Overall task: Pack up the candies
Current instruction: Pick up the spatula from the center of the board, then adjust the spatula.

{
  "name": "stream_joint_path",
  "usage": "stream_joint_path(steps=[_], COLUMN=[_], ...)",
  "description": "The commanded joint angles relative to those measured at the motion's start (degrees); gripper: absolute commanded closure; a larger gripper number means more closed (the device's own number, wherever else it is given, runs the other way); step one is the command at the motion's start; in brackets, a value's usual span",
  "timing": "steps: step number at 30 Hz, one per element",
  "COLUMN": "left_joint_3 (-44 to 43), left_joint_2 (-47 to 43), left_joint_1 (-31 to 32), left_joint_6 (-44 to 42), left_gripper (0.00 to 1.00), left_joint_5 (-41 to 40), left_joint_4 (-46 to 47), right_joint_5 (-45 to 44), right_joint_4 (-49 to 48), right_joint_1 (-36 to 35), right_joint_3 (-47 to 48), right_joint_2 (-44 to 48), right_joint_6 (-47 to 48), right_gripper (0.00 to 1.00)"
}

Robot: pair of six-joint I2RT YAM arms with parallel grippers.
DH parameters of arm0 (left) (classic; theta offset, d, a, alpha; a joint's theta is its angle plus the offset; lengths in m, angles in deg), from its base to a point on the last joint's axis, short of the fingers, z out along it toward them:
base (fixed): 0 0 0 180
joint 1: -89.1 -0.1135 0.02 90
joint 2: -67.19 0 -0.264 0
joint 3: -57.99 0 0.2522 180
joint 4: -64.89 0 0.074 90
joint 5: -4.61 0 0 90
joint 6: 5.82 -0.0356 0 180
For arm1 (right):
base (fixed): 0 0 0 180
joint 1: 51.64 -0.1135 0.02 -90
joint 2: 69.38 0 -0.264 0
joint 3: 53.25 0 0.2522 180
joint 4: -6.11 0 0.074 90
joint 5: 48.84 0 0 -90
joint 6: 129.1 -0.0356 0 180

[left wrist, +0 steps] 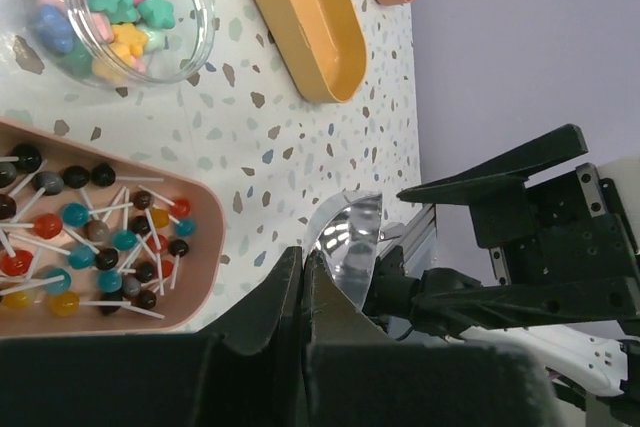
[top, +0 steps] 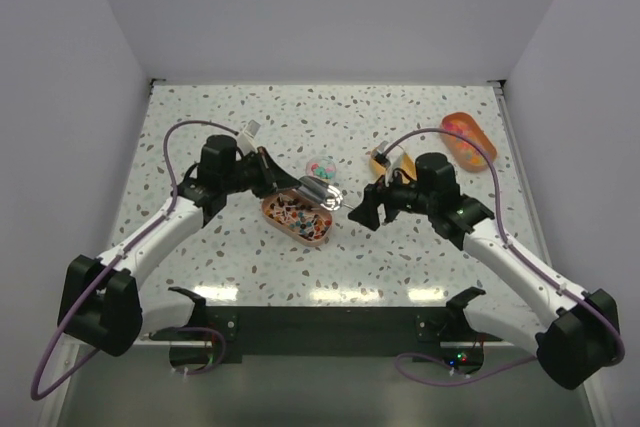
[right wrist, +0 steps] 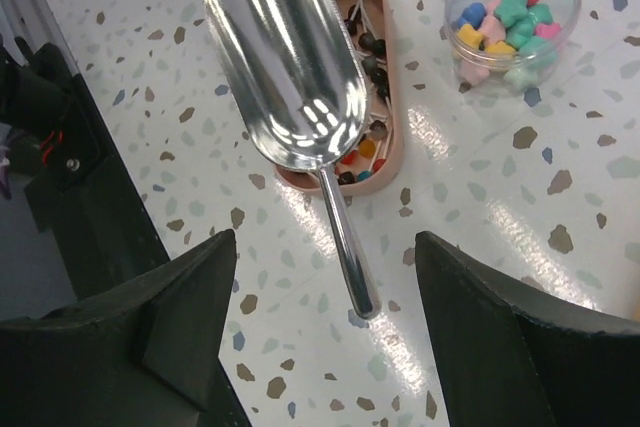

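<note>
The terrazzo table is seen from above, behind the arms. Both wrist views are taken close, angled down; the pink tray, lollipops and scoop are shared.

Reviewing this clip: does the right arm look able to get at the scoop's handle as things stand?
Probably yes. The right gripper is open, with the scoop's handle pointing straight at it and nothing between them. The left gripper is shut on the bowl end, so the handle is free.
</note>
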Motion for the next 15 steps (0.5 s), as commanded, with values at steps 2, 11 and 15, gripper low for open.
stream_joint_path(steps=[2,11,15], left_joint_3=[0.7,1.75,1.66], left_joint_2=[-2.43,-4.01,-3.84], left_joint_1=[-0.6,-1.48,-2.1], left_joint_6=[3.56,4.18,3.74], left_gripper=[1.0,1.0,1.0], left_joint_5=[2.77,2.86,2.77], left_joint_4=[5.73,4.94,3.88], right_joint_5=[-2.87,-8.94,-10.0], right_joint_4=[-3.44,-4.94,-4.85], right_joint_1=[-3.85,-7.72,-7.98], right_joint_3=[4.14,4.24,4.06], right_joint_2=[-3.76,-7.38,-5.98], right_joint_6=[5.03,8.99,9.25], right_gripper=[0.27,0.55,0.73])
